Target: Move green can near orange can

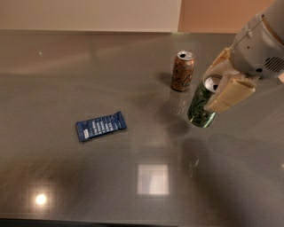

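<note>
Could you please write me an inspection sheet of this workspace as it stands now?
Surface: grey glossy table, with light reflections on it.
Job's things: green can tilted and held, just right of the upright orange can, with a gap between them.
Clutter: blue snack bar lying flat, left of centre.
Grippers: hand at the right, shut on the green can.
Cables: nothing seen.
Surroundings: pale wall behind the table.

Blue snack wrapper (100,126) on grey table (62,186)
</note>
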### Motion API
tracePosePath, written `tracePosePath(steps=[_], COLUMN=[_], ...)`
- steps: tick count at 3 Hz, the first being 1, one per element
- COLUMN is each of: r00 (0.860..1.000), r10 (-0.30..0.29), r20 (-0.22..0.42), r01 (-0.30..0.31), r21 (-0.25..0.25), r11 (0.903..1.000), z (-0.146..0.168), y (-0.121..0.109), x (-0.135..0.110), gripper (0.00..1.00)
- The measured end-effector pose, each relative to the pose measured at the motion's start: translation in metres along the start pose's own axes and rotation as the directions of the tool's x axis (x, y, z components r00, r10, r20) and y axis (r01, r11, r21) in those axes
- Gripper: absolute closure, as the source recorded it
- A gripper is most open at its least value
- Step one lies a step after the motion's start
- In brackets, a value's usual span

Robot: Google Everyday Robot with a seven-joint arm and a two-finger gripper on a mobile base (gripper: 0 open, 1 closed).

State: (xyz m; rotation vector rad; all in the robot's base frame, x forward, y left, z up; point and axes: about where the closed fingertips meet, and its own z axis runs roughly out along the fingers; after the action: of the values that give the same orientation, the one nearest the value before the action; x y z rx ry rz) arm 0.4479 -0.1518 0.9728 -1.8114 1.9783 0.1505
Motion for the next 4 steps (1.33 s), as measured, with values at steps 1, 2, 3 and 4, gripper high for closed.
tracePosePath(steps=[1,2,3,4], r00=[0.997,0.99,0.978,0.963], r10=[0.072,0.129,0.186,0.246], r20=[-0.02,-0.06,-0.09,-0.112], r01=[-0.071,-0.126,-0.181,-0.24], r21=[0.027,0.047,0.059,0.065], r11=[0.9971,0.9909,0.9817,0.9685], z=[0.008,0.017,0.027,0.039], y=[-0.048,-0.091,-0.126,-0.154], x=[0.012,0.022,0.034,0.052], gripper=[1.0,1.0,1.0,1.0])
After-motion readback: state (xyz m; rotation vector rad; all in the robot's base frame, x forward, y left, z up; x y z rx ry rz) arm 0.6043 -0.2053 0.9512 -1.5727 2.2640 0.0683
